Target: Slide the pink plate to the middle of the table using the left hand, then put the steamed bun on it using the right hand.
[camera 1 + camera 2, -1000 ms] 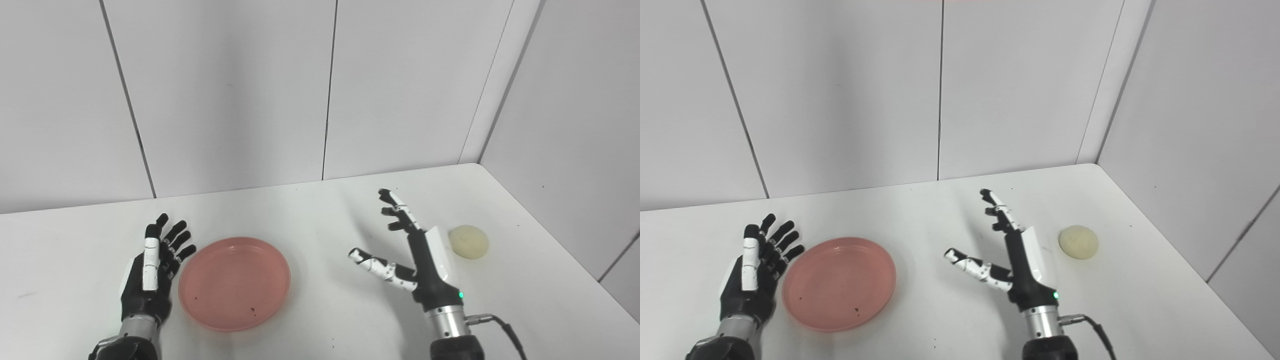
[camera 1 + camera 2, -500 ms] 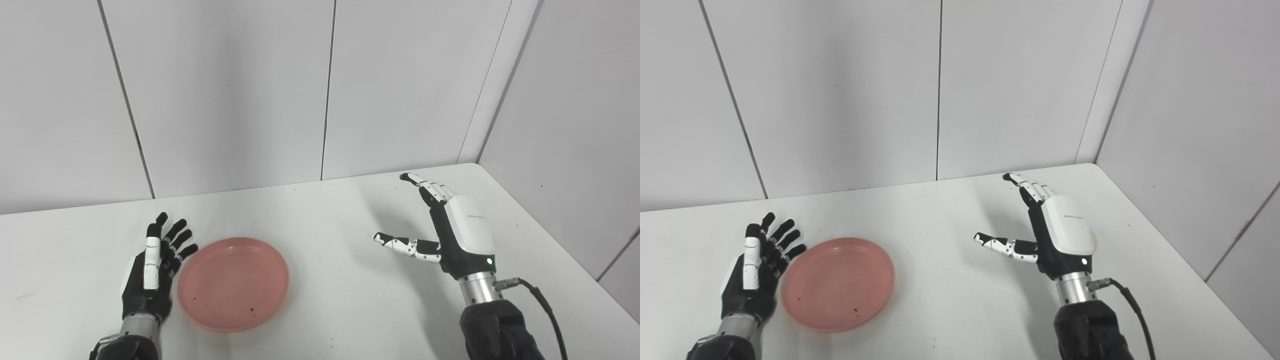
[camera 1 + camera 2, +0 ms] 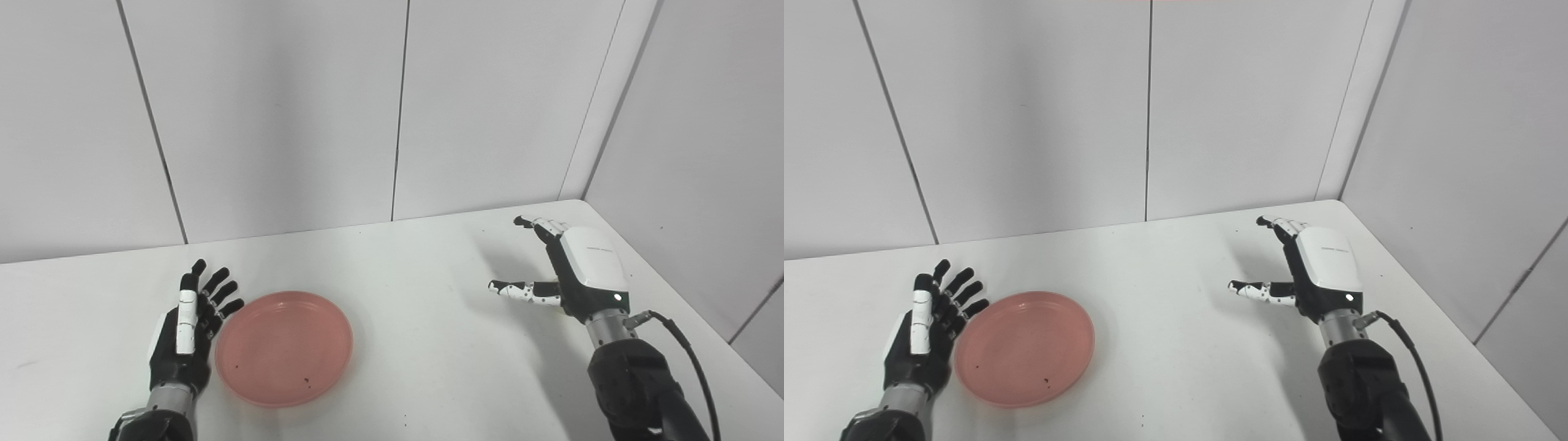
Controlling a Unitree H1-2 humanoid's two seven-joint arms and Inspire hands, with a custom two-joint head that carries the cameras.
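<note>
Right hand (image 3: 582, 275) hovered spread and empty near the table's (image 3: 398, 367) right edge, hiding the steamed bun. Left hand (image 3: 184, 331) was held on edge, fingers apart, beside the pink plate (image 3: 283, 346) toward the front-left. Bun probably soft; cup its sides gently.

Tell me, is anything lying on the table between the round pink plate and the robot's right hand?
Nothing visible does. Only bare white table lies between the round pink plate and the open right hand. The open left hand sits on the plate's other side. The steamed bun cannot be seen in either view.
</note>
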